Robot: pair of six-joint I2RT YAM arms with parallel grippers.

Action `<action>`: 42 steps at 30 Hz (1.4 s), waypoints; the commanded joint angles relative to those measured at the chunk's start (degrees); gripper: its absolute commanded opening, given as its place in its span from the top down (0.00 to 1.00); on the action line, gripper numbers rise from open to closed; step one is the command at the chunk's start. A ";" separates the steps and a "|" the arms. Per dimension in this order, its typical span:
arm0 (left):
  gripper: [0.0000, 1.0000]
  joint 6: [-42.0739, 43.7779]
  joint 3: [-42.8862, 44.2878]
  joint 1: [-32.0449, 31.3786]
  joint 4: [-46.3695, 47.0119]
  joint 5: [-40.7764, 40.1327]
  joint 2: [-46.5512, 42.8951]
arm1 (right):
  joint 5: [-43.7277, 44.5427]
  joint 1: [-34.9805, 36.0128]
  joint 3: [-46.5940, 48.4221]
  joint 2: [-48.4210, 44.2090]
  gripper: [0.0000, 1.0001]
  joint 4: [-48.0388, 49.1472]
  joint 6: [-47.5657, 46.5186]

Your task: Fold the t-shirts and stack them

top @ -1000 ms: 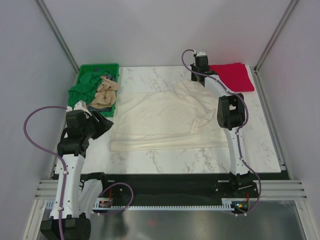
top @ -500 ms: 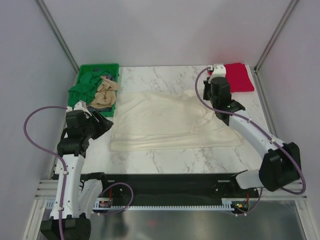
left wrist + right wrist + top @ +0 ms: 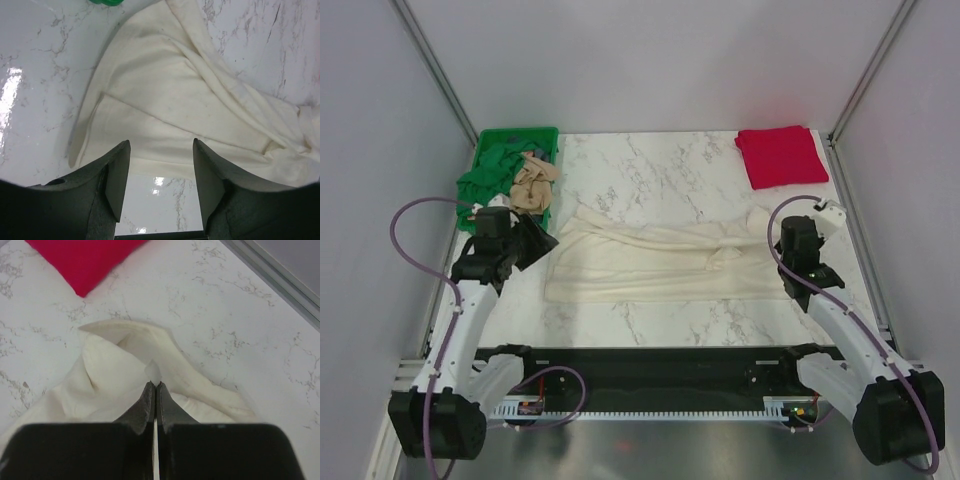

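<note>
The large cream-white t-shirt [image 3: 650,262] lies across the table's middle as a long folded band; it also shows in the left wrist view [image 3: 200,100] and the right wrist view [image 3: 115,370]. My right gripper [image 3: 790,232] is shut on a pinch of its right end [image 3: 154,384], at the table's right side. My left gripper [image 3: 535,240] is open and empty [image 3: 161,145], hovering well above the table by the shirt's left edge. The red t-shirt [image 3: 780,155] lies folded at the far right corner [image 3: 85,260]. Dark green [image 3: 485,180] and tan [image 3: 528,185] shirts sit crumpled in the crate.
The green plastic crate [image 3: 510,137] stands at the far left. A metal frame rail [image 3: 850,200] runs along the table's right edge, close to my right arm. Bare marble [image 3: 650,165] lies behind the cream shirt.
My right arm swung from the far edge near the red shirt back to the near right, dragging the cream shirt's far edge forward over itself. My left gripper shifted slightly towards the shirt.
</note>
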 commanded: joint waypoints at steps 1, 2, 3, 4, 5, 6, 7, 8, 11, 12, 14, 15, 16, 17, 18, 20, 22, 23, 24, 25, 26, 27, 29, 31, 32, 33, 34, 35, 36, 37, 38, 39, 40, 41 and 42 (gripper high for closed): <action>0.40 -4.21 2.36 -7.49 5.75 -7.32 3.18 | 0.70 -2.82 -0.28 -0.65 1.00 1.13 4.41; 0.40 -4.74 2.54 -9.44 6.97 -9.79 6.06 | -0.02 -2.91 -0.28 0.57 1.00 1.13 4.59; 0.40 -4.92 2.71 -11.20 9.68 -11.64 7.83 | -0.89 -2.91 -0.19 1.20 1.00 1.13 4.76; 0.41 -5.09 3.15 -13.48 11.10 -14.01 10.19 | -2.03 -2.91 -0.37 1.81 1.00 1.40 4.76; 0.41 -5.18 4.63 -14.19 12.25 -14.90 14.83 | -2.04 -3.00 -0.45 2.77 1.00 1.31 4.76; 0.44 -5.10 5.78 -14.64 13.39 -16.04 17.83 | -2.22 -3.09 -0.54 3.13 1.00 1.40 4.68; 0.46 -5.09 7.18 -15.25 13.84 -16.75 20.47 | -2.66 -3.00 -0.72 3.40 1.00 1.48 4.50; 0.47 -5.09 9.89 -15.34 13.93 -17.45 22.85 | -3.01 -3.00 -0.81 3.40 1.00 1.49 4.33; 0.51 -4.31 14.99 -15.43 16.21 -19.30 31.55 | -5.46 -2.92 -1.51 2.08 1.00 2.19 4.06; 0.52 -3.43 16.32 -15.43 16.65 -20.00 34.88 | -6.26 -3.09 -1.86 1.56 1.00 2.62 4.15; 0.54 -2.64 20.79 -15.34 17.09 -21.23 38.68 | -8.10 -3.00 -2.91 0.59 1.00 3.68 3.97; 0.54 -1.76 22.39 -15.34 17.01 -22.28 42.35 | -8.54 -3.00 -3.00 0.50 1.00 4.21 3.80; 0.55 -1.41 23.88 -15.26 16.75 -22.56 44.04 | -8.72 -3.00 -3.18 0.32 1.00 4.30 3.80; 0.55 -0.97 26.51 -15.17 16.48 -22.56 45.53 | -8.99 -3.00 -3.18 0.50 1.00 4.30 3.71; 0.55 -0.44 27.66 -15.17 16.31 -22.91 47.29 | -9.42 -3.00 -3.09 0.67 1.00 4.30 3.71; 0.56 -0.26 30.12 -14.99 16.04 -22.65 50.99 | -10.04 -3.00 -2.83 1.29 1.00 4.39 3.62; 0.58 -0.35 31.01 -14.99 15.95 -22.56 53.36 | -10.74 -3.00 -2.92 1.90 1.00 4.65 3.80; 0.58 -0.35 31.54 -14.99 15.87 -22.65 53.81 | -10.92 -3.00 -3.09 2.17 1.00 4.82 3.88; 0.58 -0.78 31.72 -14.99 15.95 -23.08 54.25 | -11.97 -3.00 -3.18 2.34 1.00 5.26 4.06; 0.58 -0.88 31.89 -14.99 16.04 -23.26 55.12 | -12.41 -3.00 -3.62 2.61 1.00 5.61 4.15; 0.58 -0.79 32.07 -14.99 16.13 -23.44 55.48 | -12.85 -3.09 -3.79 2.78 1.00 5.96 4.24; 0.58 -0.70 32.24 -14.91 16.04 -23.87 55.92 | -13.03 -3.00 -3.88 3.04 1.00 6.40 4.32; 0.58 -0.70 32.77 -14.73 16.13 -23.79 57.32 | -13.64 -3.00 -3.88 3.57 1.00 6.58 4.32; 0.58 -0.61 33.12 -14.55 16.30 -23.88 58.11 | -14.17 -3.00 -3.97 4.19 1.00 7.02 4.50; 0.58 -0.61 33.21 -14.55 16.48 -23.88 58.47 | -14.43 -3.00 -3.97 4.36 1.00 7.20 4.50; 0.58 -0.44 33.30 -14.55 16.65 -23.79 59.17 | -14.61 -3.00 -3.97 4.63 1.00 7.29 4.59; 0.57 -0.44 33.56 -14.47 17.00 -23.70 59.61 | -14.70 -3.00 -3.97 4.89 1.00 7.29 4.59; 0.58 -0.44 33.74 -14.47 17.18 -23.53 60.05 | -14.96 -3.00 -3.97 5.15 1.00 7.37 4.59; 0.58 -0.44 33.83 -14.47 17.18 -23.44 60.75 | -14.88 -3.00 -4.06 5.33 1.00 7.29 4.68; 0.57 -0.52 34.00 -14.47 17.44 -23.52 61.10 | -14.96 -3.00 -4.06 5.59 1.00 7.29 4.76; 0.58 -0.52 34.09 -14.47 17.62 -23.61 61.37 | -15.14 -3.09 -4.06 5.68 1.00 7.29 4.76; 0.57 -0.70 34.18 -14.47 17.80 -23.79 61.72 | -15.14 -3.00 -4.06 5.86 1.00 7.37 4.76; 0.58 -0.79 34.35 -14.29 17.97 -23.61 62.33 | -15.23 -3.00 -4.06 6.03 1.00 7.37 4.68; 0.58 -0.70 34.53 -14.29 18.41 -23.35 62.77 | -15.40 -3.00 -4.06 5.95 1.00 7.29 4.68; 0.58 -0.87 34.88 -14.20 18.33 -23.18 63.04 | -15.75 -3.00 -4.23 6.03 1.00 7.37 4.68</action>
